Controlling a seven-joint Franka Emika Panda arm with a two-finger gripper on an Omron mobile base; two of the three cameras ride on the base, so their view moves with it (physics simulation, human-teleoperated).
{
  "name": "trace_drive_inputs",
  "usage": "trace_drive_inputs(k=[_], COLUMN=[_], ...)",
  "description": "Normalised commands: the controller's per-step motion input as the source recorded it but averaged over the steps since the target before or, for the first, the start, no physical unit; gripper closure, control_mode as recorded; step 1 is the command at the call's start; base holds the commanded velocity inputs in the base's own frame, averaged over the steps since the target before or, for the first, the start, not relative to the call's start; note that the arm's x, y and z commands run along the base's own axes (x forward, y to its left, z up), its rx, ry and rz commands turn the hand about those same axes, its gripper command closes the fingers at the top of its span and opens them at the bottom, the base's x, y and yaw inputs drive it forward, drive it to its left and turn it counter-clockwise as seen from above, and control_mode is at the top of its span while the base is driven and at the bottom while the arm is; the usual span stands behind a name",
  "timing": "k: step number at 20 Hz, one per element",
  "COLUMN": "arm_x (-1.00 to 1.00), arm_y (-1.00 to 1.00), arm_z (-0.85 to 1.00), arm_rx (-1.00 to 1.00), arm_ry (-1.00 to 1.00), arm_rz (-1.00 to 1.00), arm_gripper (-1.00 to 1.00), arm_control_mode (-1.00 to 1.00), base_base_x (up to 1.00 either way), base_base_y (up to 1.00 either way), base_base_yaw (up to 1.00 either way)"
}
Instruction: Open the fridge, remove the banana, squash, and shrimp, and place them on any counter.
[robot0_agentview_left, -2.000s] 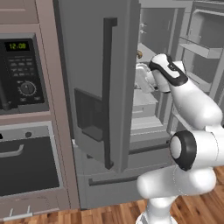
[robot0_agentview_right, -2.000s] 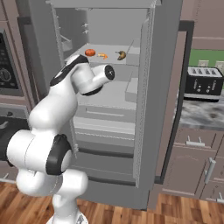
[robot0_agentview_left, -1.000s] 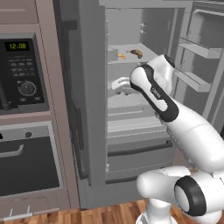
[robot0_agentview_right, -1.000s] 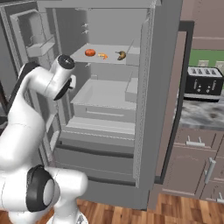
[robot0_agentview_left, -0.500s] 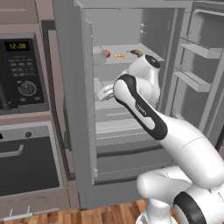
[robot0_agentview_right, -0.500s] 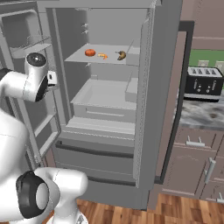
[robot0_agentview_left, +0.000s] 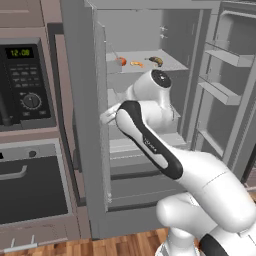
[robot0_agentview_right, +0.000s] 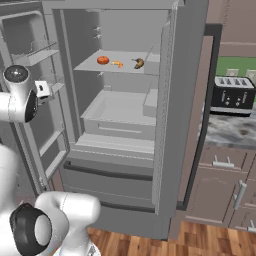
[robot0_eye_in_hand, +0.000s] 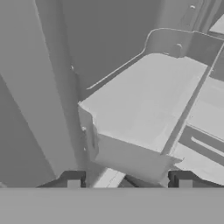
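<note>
Hand view is showing the claw (robot0_eye_in_hand: 129, 179) with its two dark tips standing apart — nothing sitting between them — facing the grey inner shelves of the fridge (robot0_agentview_right: 170, 100). Both doors are standing open now; two seconds ago the left one was still covering the interior. On the upper shelf the banana (robot0_agentview_right: 138, 63) is lying beside a small orange item (robot0_agentview_right: 117, 63) and a red-orange round one (robot0_agentview_right: 103, 60). To the right, a black toaster (robot0_agentview_right: 234, 95) is sitting on the marbled tabletop (robot0_agentview_right: 227, 135) — a wall oven (robot0_agentview_left: 30, 85) is flanking the left.
</note>
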Motion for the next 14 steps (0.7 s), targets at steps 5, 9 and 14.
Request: trace_drive_inputs(k=[5,9,14], arm_x=[-1.0,-0.83,-0.56], arm_y=[-0.31,-0.4,-0.51], arm_z=[0.53,0.71,0.12], arm_rx=[0.0,0.0,0.0], arm_ry=[0.0,0.06,0.02], arm_rz=[-0.03,-0.22,-0.43], arm_gripper=[-1.0,-1.0,-1.0], arm_control_mode=[-1.0,-1.0,-1.0], base_base_x=[0.0,0.0,0.0], base_base_y=[0.0,0.0,0.0], base_base_yaw=[0.0,0.0,0.0])
